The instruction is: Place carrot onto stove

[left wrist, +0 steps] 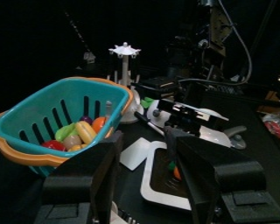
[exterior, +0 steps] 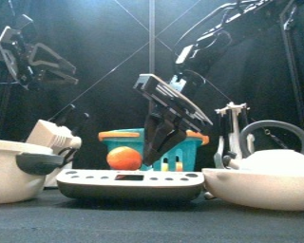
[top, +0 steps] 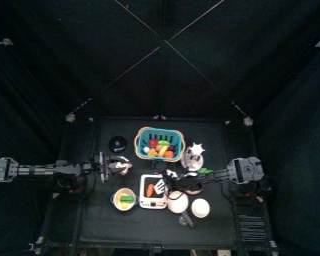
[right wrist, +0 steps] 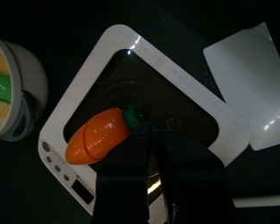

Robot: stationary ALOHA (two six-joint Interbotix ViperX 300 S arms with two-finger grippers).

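We see a small black tabletop (top: 89,225) ringed by dark curtains, with two black arms reaching in from the left and right edges of the top view.

In the right wrist view, the carrot (right wrist: 98,136), short and orange with a green tip, lies on the white stove (right wrist: 178,74), towards the lower left of that frame, over a dark burner mark. The right gripper (right wrist: 152,184) rises from the bottom edge just beside the carrot's green end. Its jaws stand partly open; they look close to the carrot, but they merely sit next to it. We judge the carrot lies free on the stove, outside the jaws.

In the front view, this gripper slants down at the centre, over the stove, with the carrot glowing orange to its left. A teal basket (exterior: 180,152) of toy food stands behind, and white bowls (exterior: 275,180) flank the stove at the lower left and right.

The left gripper (left wrist: 154,179) hangs clear of the work, its jaws open and empty, at the bottom of its own view.

We judge the task nearly complete, needing only a clean retreat.
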